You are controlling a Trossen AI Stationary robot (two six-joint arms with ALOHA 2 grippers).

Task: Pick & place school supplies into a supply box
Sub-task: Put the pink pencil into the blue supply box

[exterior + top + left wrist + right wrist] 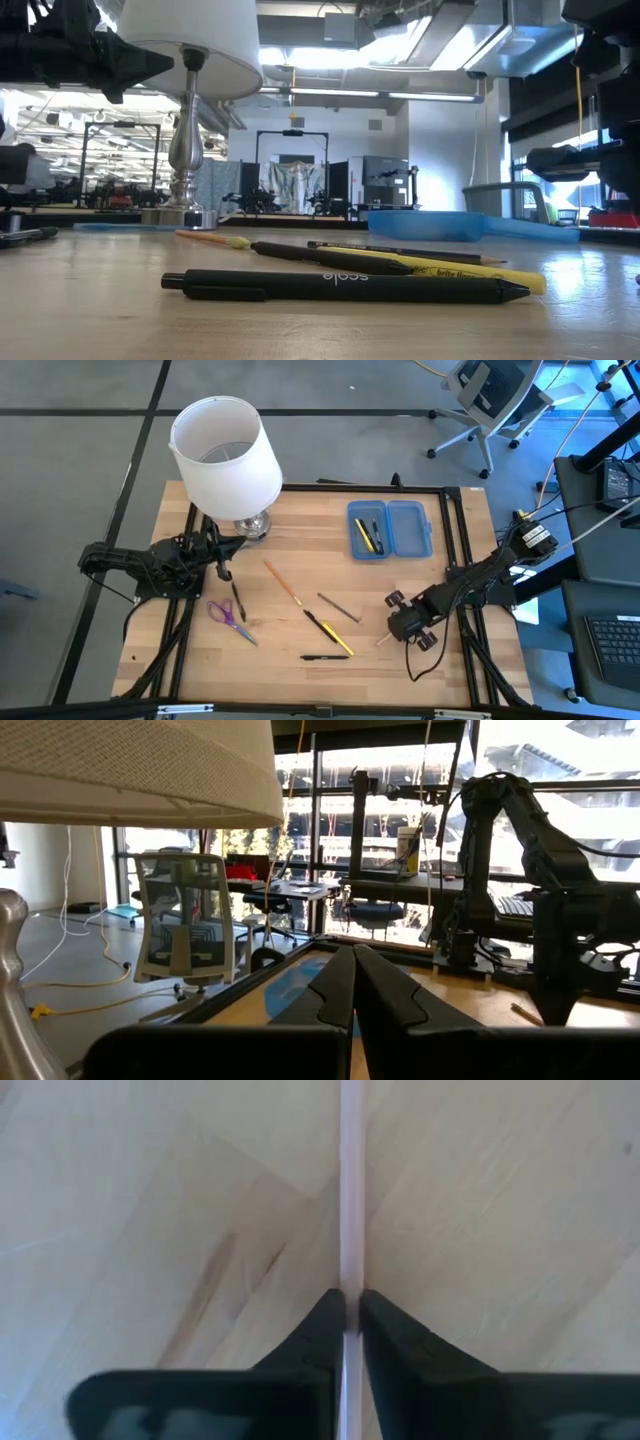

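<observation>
The blue supply box [388, 528] lies open near the table's far edge, with a yellow and a black pen in its left half. On the wood lie purple scissors [230, 618], an orange pencil [282, 582], a grey pencil [338, 606], a yellow pen beside a black one [330, 633] and a black pen [325, 657] [340, 287]. My right gripper [396, 632] [352, 1295] points down at the table's right side, shut on a thin pale pencil [352, 1200]. My left gripper [224, 565] [353, 982] is shut, by the lamp's base. My right gripper pinches the thin pale pencil between its two fingertips [325, 1320], coming from above and pointing down. The pencil's shaft [352, 1270] runs straight through the gap, and its free end [383, 641] sticks out toward the near edge. Whether it is lifted off the wood, I cannot tell.
A white-shaded lamp [225, 452] on a metal base [250, 525] stands at the far left, right beside my left gripper. Black frame rails [455, 550] run along the table's sides. Bare wood lies between the box and the scattered pens.
</observation>
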